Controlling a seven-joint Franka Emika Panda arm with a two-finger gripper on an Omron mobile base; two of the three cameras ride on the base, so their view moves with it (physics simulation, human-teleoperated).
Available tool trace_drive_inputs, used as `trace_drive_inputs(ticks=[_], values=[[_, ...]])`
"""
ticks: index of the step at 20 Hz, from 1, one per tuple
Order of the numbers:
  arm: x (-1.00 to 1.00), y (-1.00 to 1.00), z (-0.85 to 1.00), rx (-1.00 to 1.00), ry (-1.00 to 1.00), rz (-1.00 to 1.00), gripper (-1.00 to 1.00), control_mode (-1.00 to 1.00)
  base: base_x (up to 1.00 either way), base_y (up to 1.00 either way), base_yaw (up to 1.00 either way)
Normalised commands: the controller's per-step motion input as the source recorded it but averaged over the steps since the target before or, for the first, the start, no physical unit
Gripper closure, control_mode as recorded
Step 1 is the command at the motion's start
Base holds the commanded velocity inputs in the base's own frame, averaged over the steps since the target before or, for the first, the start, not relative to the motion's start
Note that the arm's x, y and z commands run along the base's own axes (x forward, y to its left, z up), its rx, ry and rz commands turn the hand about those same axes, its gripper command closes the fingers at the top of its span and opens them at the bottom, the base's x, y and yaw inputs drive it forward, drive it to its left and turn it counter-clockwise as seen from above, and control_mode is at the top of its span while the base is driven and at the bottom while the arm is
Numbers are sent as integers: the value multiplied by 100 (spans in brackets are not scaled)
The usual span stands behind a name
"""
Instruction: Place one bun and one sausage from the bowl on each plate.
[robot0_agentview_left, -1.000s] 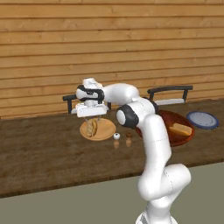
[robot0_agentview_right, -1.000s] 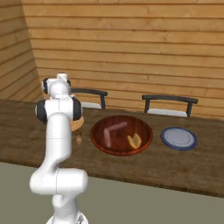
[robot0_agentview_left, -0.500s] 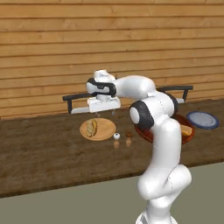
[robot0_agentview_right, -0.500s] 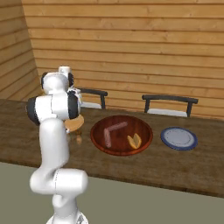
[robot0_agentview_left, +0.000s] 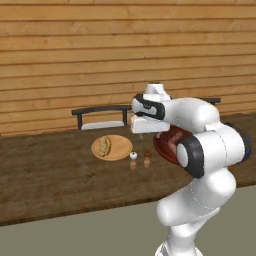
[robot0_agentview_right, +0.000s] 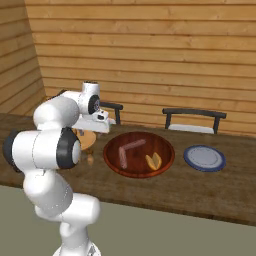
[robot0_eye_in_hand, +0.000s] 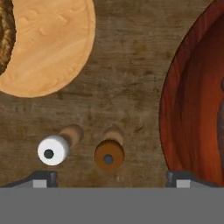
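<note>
The bowl (robot0_agentview_right: 141, 169) is a wide reddish-brown dish holding two sausages (robot0_agentview_right: 132, 145) and a bun (robot0_agentview_right: 153, 160). Left of it, the light tan plate (robot0_agentview_left: 120, 150) carries a bun (robot0_agentview_left: 104, 146). The blue-grey plate (robot0_agentview_right: 204, 158) sits bare to the right of the bowl. My gripper (robot0_agentview_left: 145, 132) hangs above the counter between the tan plate and the bowl. In the hand view, my gripper (robot0_eye_in_hand: 111, 179) is open with nothing between the fingertips (robot0_eye_in_hand: 43, 178). The tan plate (robot0_eye_in_hand: 48, 48) is at upper left and the bowl's rim (robot0_eye_in_hand: 175, 109) at right.
Two small shakers stand on the counter beneath the hand, one white (robot0_eye_in_hand: 53, 149) and one brown (robot0_eye_in_hand: 109, 154), between the tan plate and the bowl. Two dark chair backs (robot0_agentview_right: 194, 114) rise behind the counter against the wooden wall.
The arm has swung right, from above the tan plate to above the gap beside the bowl. The jaws have spread a little wider. The bun stays on the tan plate.
</note>
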Motion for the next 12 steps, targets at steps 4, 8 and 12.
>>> trace_drive_inputs(ticks=[4,8,12], values=[[-32,-74,47,2,0,8,-100,-100,0,0,0],[1,-62,23,5,0,9,-100,-100,0,0,0],[4,-60,-5,0,0,10,-100,-100,0,0,0]])
